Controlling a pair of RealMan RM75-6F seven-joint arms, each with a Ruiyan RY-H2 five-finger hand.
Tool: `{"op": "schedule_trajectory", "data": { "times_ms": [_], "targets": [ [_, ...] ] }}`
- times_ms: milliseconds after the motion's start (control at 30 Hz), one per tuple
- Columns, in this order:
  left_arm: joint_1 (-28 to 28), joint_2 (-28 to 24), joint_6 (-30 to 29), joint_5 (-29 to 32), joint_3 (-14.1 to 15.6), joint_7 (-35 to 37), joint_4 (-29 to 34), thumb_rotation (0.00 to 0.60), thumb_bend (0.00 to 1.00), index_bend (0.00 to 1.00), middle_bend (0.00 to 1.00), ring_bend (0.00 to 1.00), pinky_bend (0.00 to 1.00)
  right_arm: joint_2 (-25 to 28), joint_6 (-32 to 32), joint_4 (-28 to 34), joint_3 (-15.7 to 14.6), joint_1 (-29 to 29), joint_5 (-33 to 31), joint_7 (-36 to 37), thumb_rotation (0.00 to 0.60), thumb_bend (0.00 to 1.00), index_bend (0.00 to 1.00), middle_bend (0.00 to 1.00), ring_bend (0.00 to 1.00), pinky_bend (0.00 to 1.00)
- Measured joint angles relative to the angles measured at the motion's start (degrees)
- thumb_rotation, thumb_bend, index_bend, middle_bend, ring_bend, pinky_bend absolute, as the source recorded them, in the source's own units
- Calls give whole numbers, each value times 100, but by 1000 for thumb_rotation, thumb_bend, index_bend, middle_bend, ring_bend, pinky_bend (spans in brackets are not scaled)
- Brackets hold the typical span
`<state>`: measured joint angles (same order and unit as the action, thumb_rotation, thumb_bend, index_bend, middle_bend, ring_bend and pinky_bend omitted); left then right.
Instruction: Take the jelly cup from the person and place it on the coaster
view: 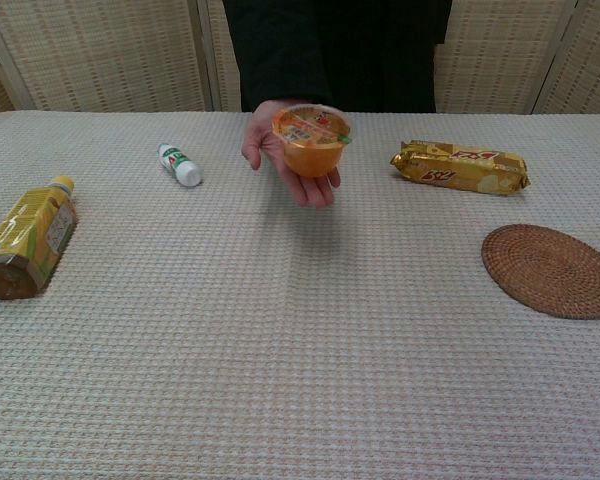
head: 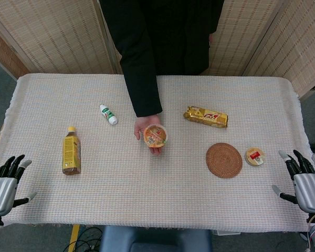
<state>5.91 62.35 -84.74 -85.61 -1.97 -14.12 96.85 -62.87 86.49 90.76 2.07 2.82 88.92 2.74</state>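
An orange jelly cup (head: 156, 135) (view: 312, 140) rests on the person's open palm (head: 145, 129) (view: 272, 142), held out over the middle of the table. The round woven coaster (head: 224, 160) (view: 553, 270) lies flat to the right of it, with nothing on it. My left hand (head: 5, 185) sits at the table's near left corner, fingers apart and holding nothing. My right hand (head: 305, 184) sits at the near right edge, fingers apart, also holding nothing. Neither hand shows in the chest view.
A yellow drink bottle (head: 71, 151) (view: 27, 240) lies on its side at the left. A small white bottle (head: 108, 114) (view: 180, 165) lies near the person's arm. A gold snack pack (head: 206, 116) (view: 461, 166) lies behind the coaster; a small round tin (head: 254, 156) sits right of it.
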Motion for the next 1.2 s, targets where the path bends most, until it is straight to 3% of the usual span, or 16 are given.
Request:
{"op": "schedule_trajectory", "data": {
  "times_ms": [433, 600, 900, 1200],
  "targets": [
    [-27, -6, -64, -40, 0, 75, 53, 600, 143, 199, 109, 98, 242, 41, -82, 115, -10, 109, 149, -7, 600, 188, 65, 169, 59, 131],
    [-38, -54, -83, -54, 4, 62, 138, 600, 143, 199, 109, 98, 242, 156, -298, 329, -7, 317, 340, -20, 600, 187, 0, 88, 46, 131],
    [-93, -74, -138, -84, 40, 50, 205, 600, 143, 201, 109, 98, 242, 358, -1373, 1149, 282, 1269, 410, -218, 600, 187, 0, 45, 13, 131],
    [-177, -172, -237, -84, 55, 90, 246, 600, 143, 208, 109, 99, 242, 110, -2828, 1470, 855, 2529, -233, -585, 600, 188, 0, 38, 0, 109]
  ]
}}
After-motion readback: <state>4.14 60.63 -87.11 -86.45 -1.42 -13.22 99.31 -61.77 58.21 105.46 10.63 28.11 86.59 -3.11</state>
